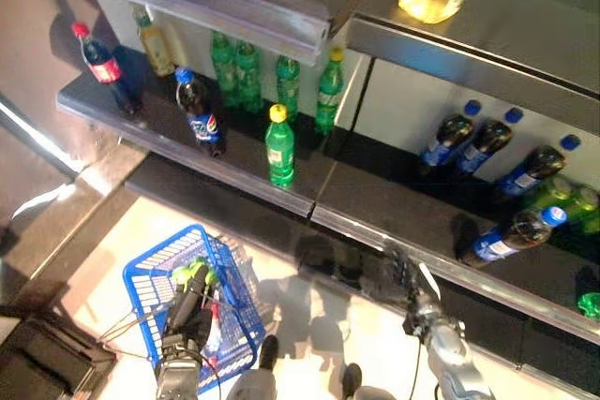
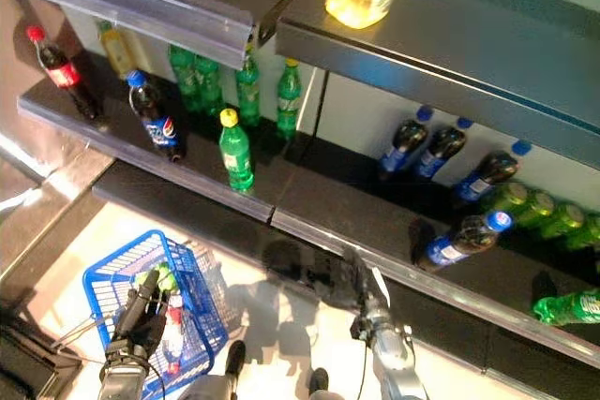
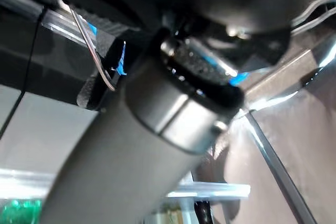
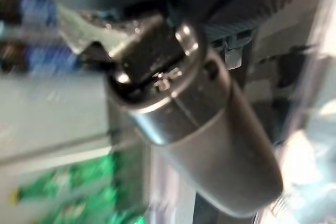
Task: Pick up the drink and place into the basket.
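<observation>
Left eye view: bottles [image 1: 279, 145] line the far shelf [image 1: 234, 170]. Near left, the basket [image 1: 150, 274] holds a green bottle [image 1: 192, 274]. Left hand [image 1: 187, 320] grips its handle; right hand [image 1: 389, 274]: cannot tell.

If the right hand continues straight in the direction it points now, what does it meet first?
Probably the front edge of the lower shelf: the right hand points at it from just below. Depth is unclear.

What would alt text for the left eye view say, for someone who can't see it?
Seen from above, a robot's left hand holds a blue basket with items inside, while its right hand reaches toward a dark shelf of green and cola bottles; the cola bottles stand upright.
</observation>
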You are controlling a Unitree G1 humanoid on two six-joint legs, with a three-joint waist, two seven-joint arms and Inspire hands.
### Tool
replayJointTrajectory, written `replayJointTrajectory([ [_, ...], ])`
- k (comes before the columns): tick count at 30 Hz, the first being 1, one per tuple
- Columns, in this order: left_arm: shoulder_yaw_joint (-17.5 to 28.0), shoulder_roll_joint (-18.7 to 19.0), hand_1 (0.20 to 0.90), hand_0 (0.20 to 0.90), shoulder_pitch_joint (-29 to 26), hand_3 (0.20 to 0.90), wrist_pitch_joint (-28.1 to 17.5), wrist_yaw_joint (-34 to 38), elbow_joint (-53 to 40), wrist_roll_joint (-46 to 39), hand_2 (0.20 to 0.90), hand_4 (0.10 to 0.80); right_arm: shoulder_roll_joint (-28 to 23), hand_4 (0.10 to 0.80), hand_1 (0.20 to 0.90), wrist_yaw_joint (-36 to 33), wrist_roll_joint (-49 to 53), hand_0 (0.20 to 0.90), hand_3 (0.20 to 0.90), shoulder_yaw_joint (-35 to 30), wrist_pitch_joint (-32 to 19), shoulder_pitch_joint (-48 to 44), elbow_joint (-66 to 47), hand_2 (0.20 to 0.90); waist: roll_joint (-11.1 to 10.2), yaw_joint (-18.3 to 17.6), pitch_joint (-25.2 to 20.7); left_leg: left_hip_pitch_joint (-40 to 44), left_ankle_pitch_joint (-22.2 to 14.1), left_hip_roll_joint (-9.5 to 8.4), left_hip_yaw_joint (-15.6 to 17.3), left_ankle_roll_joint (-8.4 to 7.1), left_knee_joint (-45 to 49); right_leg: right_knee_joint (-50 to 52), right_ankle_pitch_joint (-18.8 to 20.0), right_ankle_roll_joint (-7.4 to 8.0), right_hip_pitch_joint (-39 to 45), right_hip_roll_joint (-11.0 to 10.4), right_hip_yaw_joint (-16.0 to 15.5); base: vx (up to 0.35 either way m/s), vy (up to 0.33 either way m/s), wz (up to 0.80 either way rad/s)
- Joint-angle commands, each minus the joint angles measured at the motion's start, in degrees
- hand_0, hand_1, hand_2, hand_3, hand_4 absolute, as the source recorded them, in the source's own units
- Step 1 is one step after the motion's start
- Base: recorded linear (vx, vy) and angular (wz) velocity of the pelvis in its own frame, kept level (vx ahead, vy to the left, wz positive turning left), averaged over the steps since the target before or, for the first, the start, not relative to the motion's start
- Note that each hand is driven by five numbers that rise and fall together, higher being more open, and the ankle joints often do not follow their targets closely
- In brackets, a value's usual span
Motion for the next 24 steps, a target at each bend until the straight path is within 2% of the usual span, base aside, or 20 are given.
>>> replayJointTrajectory([
  [1, 0.60, 4.85, 0.300, 0.300, -2.70, 0.200, -8.58, -5.99, 2.69, 7.01, 0.300, 0.100, -4.48, 0.800, 0.900, -2.41, 3.30, 0.900, 0.900, -2.84, -5.36, 0.25, 10.04, 0.900, 4.00, -0.09, -11.21, 3.41, -4.05, 0.23, 1.31, 0.18, -0.10, 0.63, 4.29, -1.89, -2.49, 1.50, 1.66, 0.002, 0.016, -0.15],
  [5, 0.34, 5.52, 0.300, 0.300, -3.84, 0.200, -8.31, -5.15, 9.84, 9.79, 0.300, 0.100, -4.56, 0.800, 0.900, -2.52, 3.53, 0.900, 0.900, -4.52, -6.80, -0.93, 19.76, 0.900, 4.04, -0.59, -11.36, 3.81, -4.37, 0.20, 1.77, 0.35, -0.10, 0.71, 4.31, -2.09, -2.67, 1.84, 3.02, 0.007, 0.009, -0.15],
  [11, 1.05, 6.52, 0.300, 0.300, -4.93, 0.200, -7.61, -4.22, 19.51, 15.41, 0.300, 0.100, -4.44, 0.800, 0.900, -2.22, 2.64, 0.900, 0.900, -5.65, -7.85, -1.81, 28.61, 0.900, 3.82, -1.26, -11.45, 4.44, -4.85, 0.26, 2.68, 0.58, -0.06, 1.14, 4.13, -2.28, -2.92, 2.17, 4.30, 0.021, -0.006, -0.19],
  [17, 0.83, 7.32, 0.300, 0.300, -5.14, 0.200, -6.88, -7.04, 29.18, 20.21, 0.300, 0.100, -5.00, 0.800, 0.900, -1.34, 2.31, 0.900, 0.900, -7.06, -3.04, -2.60, 38.23, 0.900, 3.75, -1.79, -11.43, 5.32, -5.71, 0.42, 4.09, 0.76, 0.22, 1.46, 3.70, -2.45, -2.63, 2.29, 4.84, 0.036, -0.005, -0.11],
  [24, -0.82, 6.88, 0.300, 0.300, -5.47, 0.200, -5.17, -6.69, 31.18, 21.30, 0.300, 0.100, -5.15, 0.800, 0.900, -0.78, 3.04, 0.900, 0.900, -7.23, -0.15, -3.38, 41.16, 0.900, 3.77, -1.48, -10.92, 5.92, -6.08, 0.33, 4.23, 1.06, 0.29, 1.99, 3.40, -2.48, -2.30, 2.07, 4.38, 0.033, 0.002, -0.14],
])
